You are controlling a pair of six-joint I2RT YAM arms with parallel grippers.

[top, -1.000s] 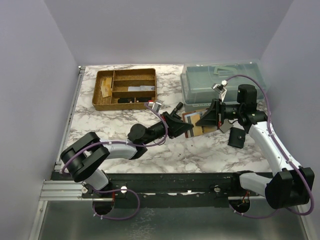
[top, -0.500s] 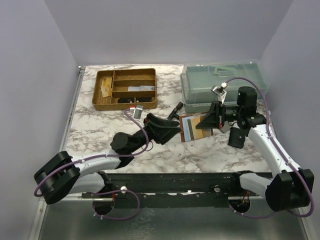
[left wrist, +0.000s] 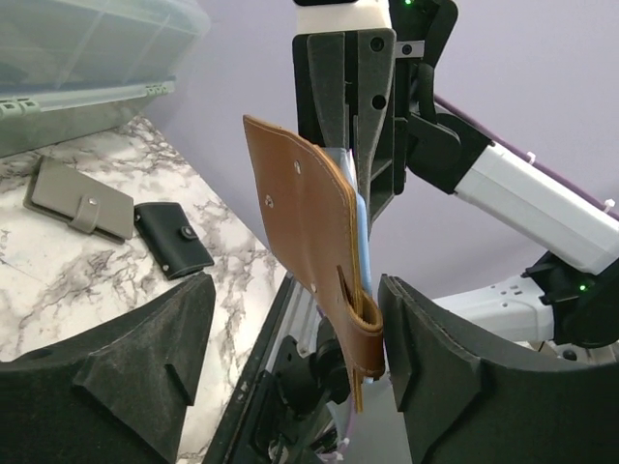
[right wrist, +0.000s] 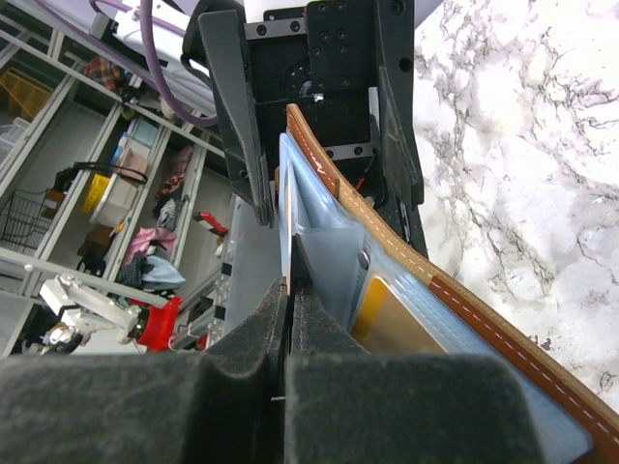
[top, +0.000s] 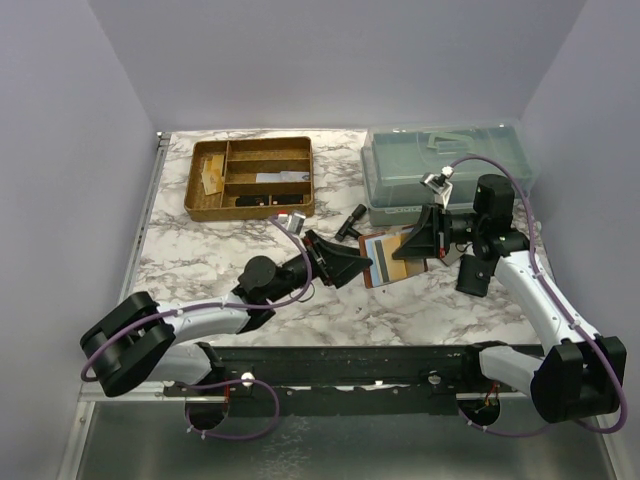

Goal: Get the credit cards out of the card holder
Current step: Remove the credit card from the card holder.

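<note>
Two arms at it: right gripper [right wrist: 289, 290] jaws pinch card holder [left wrist: 305, 232], held upright off tabletop [top: 200, 255]; left gripper [left wrist: 295, 300] jaws spread either side of its free end. Leather prob. floppy; credit cards [right wrist: 382, 314] thin, stiff, slick, so grab exposed card edge.

Top cam: fixed, high behind both arm bases, looks down and forward over the whole bench [top: 190, 250]. Left wrist cam: close-up, looks out between the fingers of the left end effector [left wrist: 295, 324] at the right arm. Right wrist cam: even tighter, sights along the right end effector [right wrist: 290, 329] back at the left one. All three share the card holder [top: 385, 258].
</note>
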